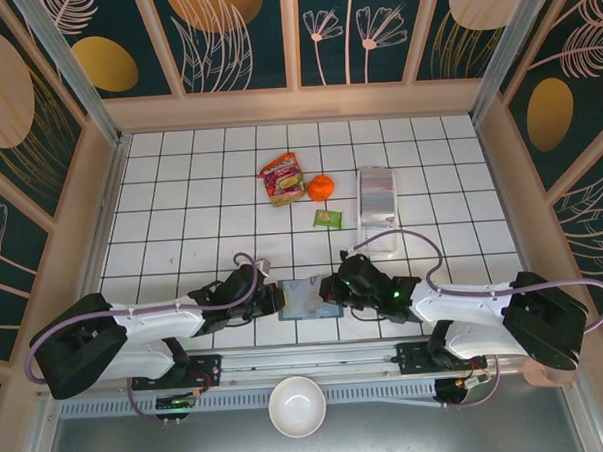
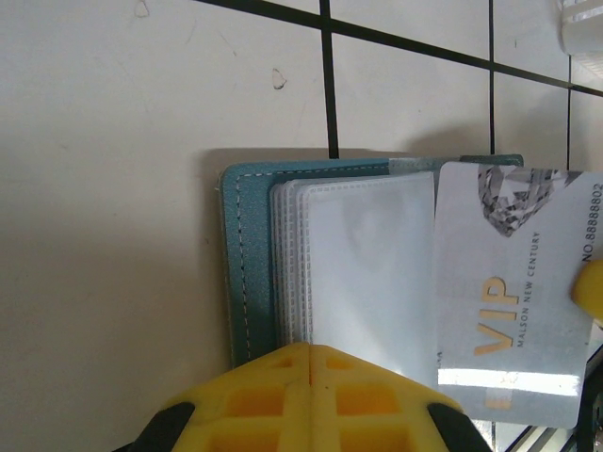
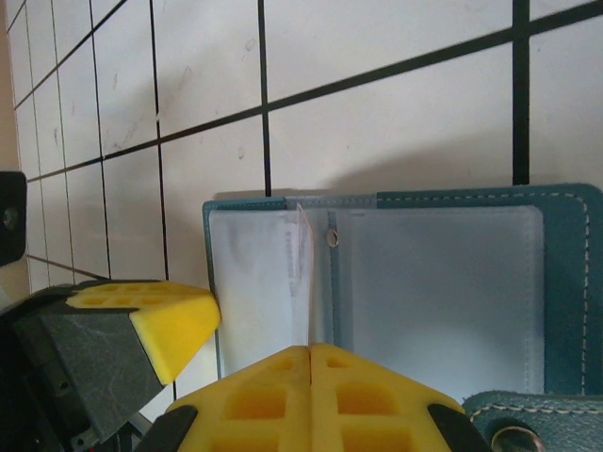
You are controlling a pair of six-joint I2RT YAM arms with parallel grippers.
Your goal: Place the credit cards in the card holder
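The dark teal card holder (image 1: 310, 298) lies open on the white tiles between my two grippers. In the left wrist view its teal edge (image 2: 247, 264) and stacked clear sleeves (image 2: 367, 264) show. A white credit card (image 2: 513, 311) marked VIP lies over the sleeves' right side. My right gripper (image 3: 311, 350) is shut on that card, which shows edge-on (image 3: 306, 273) over the holder's fold (image 3: 452, 282). My left gripper (image 2: 309, 350) is shut, its tip over the near edge of the sleeves. Its yellow finger (image 3: 160, 320) shows beside the holder. From above the left gripper (image 1: 277, 299) and right gripper (image 1: 334, 288) flank the holder.
Farther back on the tiles lie a red snack packet (image 1: 282, 179), an orange (image 1: 321, 188), a small green packet (image 1: 327, 219) and a long clear plastic tray (image 1: 377, 198). A white bowl (image 1: 296, 406) stands below the table's near edge. Wooden walls enclose the table.
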